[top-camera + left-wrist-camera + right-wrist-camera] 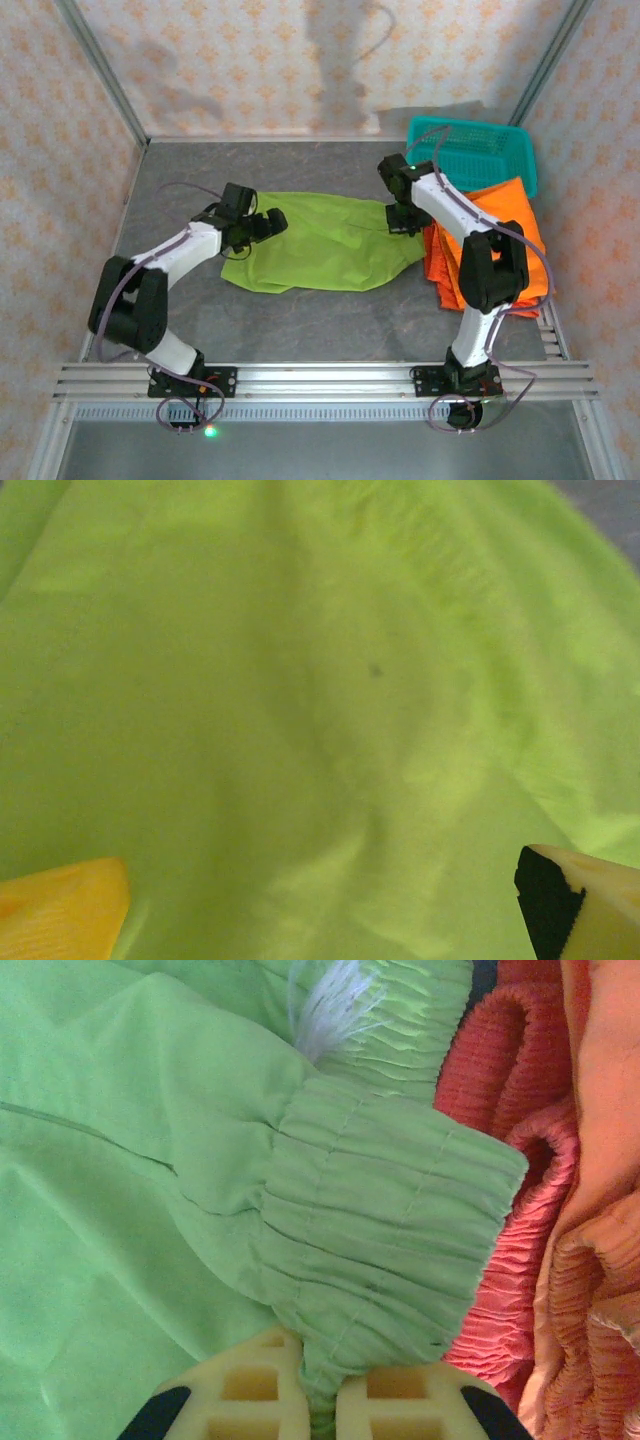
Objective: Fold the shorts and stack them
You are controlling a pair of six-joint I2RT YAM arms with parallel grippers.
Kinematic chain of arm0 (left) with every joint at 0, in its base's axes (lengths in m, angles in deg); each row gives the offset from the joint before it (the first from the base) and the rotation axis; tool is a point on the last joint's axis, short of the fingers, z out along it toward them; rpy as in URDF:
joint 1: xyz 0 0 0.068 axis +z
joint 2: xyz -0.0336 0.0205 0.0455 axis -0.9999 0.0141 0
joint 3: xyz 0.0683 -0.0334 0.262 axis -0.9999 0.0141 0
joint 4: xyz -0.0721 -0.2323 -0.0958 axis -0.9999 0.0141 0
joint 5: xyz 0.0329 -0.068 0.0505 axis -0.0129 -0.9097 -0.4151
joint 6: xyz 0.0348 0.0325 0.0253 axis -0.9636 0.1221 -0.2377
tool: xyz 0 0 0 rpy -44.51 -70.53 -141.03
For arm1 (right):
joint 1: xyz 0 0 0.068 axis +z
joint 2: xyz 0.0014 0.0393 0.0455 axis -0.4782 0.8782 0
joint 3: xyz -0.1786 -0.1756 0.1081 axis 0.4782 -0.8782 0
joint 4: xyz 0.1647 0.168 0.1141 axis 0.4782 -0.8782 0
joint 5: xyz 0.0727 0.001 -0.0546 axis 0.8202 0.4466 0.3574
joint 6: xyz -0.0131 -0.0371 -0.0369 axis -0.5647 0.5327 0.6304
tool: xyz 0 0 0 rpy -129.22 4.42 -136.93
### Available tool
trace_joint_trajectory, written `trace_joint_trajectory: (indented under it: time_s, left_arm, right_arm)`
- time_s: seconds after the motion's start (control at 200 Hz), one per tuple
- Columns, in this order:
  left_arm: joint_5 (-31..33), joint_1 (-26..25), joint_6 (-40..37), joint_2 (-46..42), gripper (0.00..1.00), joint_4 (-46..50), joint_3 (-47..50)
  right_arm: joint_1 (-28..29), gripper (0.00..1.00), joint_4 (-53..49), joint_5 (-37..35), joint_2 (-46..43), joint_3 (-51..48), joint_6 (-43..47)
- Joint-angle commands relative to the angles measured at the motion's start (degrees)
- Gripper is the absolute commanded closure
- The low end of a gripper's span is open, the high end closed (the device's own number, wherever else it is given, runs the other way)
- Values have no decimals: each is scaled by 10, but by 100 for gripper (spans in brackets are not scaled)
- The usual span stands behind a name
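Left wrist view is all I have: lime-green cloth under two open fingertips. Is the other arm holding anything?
Observer: Yes. The right gripper is shut on the gathered waistband of the lime-green shorts.
Operator: Where are the orange ones?
Observer: The orange shorts lie piled on the right, close beside that green waistband.
Operator: Anything else out there?
Observer: A teal basket sits behind the orange pile, in the far right corner.

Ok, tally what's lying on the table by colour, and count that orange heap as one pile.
lime-green shorts: 1
orange shorts pile: 1 (how many shorts are in it cannot be told)
teal basket: 1
Total: 3
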State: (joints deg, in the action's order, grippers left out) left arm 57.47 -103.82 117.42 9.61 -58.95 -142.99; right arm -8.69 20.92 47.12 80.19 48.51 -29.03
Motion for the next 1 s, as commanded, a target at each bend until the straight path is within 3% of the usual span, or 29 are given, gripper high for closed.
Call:
trace_joint_trajectory:
  time_s: [0.0,0.2,0.34,0.525,0.696,0.996]
  left_arm:
    - [23,1,21,23,0,-19,17]
    - [101,27,9,63,0,47,29]
    - [81,80,3,63,1,48,56]
    - [140,86,-33,38,1,139,11]
    - [155,86,-59,35,0,165,-6]
    - [130,86,-58,46,0,149,-3]
  right_arm:
    - [-3,96,23,22,-26,-12,-12]
    - [-7,91,46,55,-22,-40,-19]
    - [-7,81,59,81,-17,-62,-19]
    - [-25,49,62,108,-34,-59,-11]
    - [-63,25,111,195,-47,-48,-23]
    - [-67,14,126,216,91,45,-3]
